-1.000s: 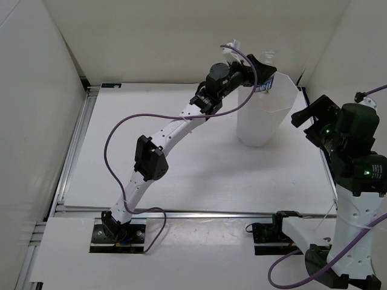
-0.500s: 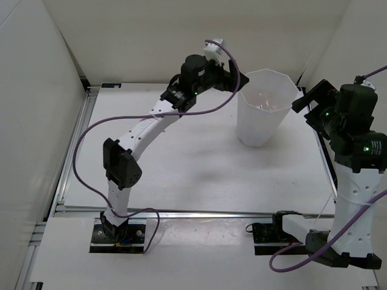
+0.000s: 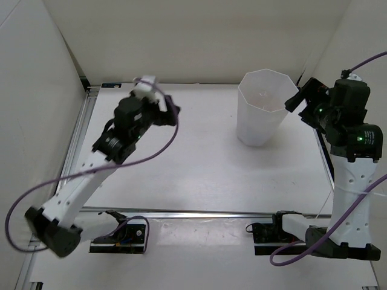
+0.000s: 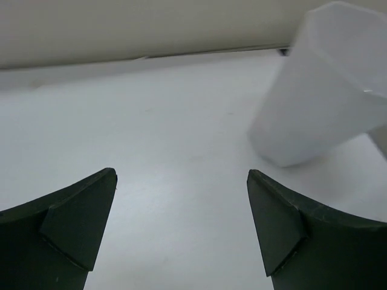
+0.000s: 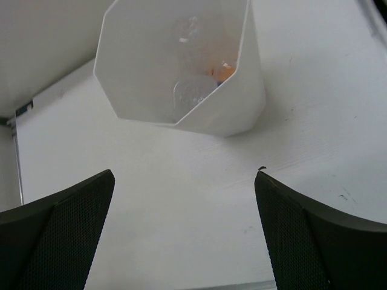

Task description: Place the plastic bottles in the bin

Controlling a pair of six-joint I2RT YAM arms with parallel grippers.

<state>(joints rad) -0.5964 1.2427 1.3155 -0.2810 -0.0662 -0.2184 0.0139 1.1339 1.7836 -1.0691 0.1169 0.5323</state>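
Top external: the bin (image 3: 260,127) stands upright on the white desk (image 3: 199,169), toward its far right, with one arm on either side of it.
Left side: the left claw (image 4: 181,174) is spread wide, with nothing between its dark fingers (image 4: 72,229); only bare desk shows in the gap.
Left side, place: the claw hangs over the far left part of the desk, well apart from the bin, which its own camera sees ahead and to the right.
Left arm (image 3: 78,192): stretched high across the left of the desk and blurred from above; a purple cable (image 3: 162,146) loops beside it.
Right side: the right claw (image 5: 184,175) is also spread wide and holds nothing.
Right side, place: raised near the bin's rim on its right, its camera looking down into the open mouth.
Right arm (image 3: 354,181): upright at the desk's right edge.
Bottles: the plastic bottles (image 5: 192,90) lie inside the bin, at the bottom.
Detail: clear shapes and an orange patch (image 5: 225,72) show there; how many bottles there are cannot be told through the hazy wall.
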